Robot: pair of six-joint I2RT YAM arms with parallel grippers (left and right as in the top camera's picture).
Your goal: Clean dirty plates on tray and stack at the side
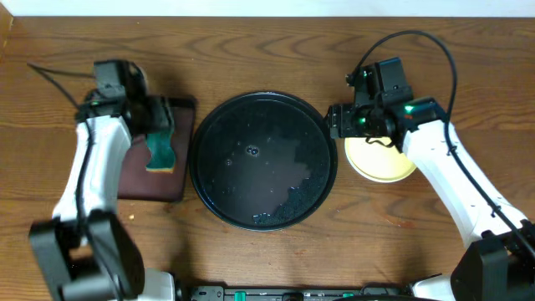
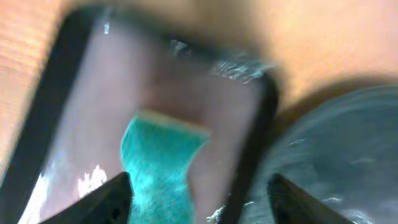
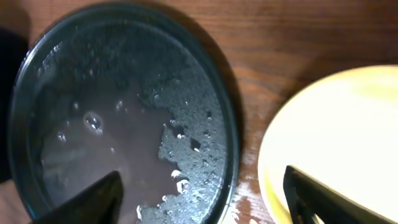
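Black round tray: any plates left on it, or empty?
Empty: the tray holds only water droplets; the yellow plate sits beside it.

A brown wood-grain tabletop (image 1: 251, 33) fills almost the whole overhead view, its arched grain running left to right across the surface. A narrow pale strip (image 1: 334, 7) runs along the far edge at the top of the frame; whether it is wall or floor cannot be told. Light falls evenly from above, throwing only short, soft shadows onto the wood. Seen close from the right wrist, the same wood looks darker and redder, with a few whitish flecks; from the left wrist it is a blurred orange-tan.
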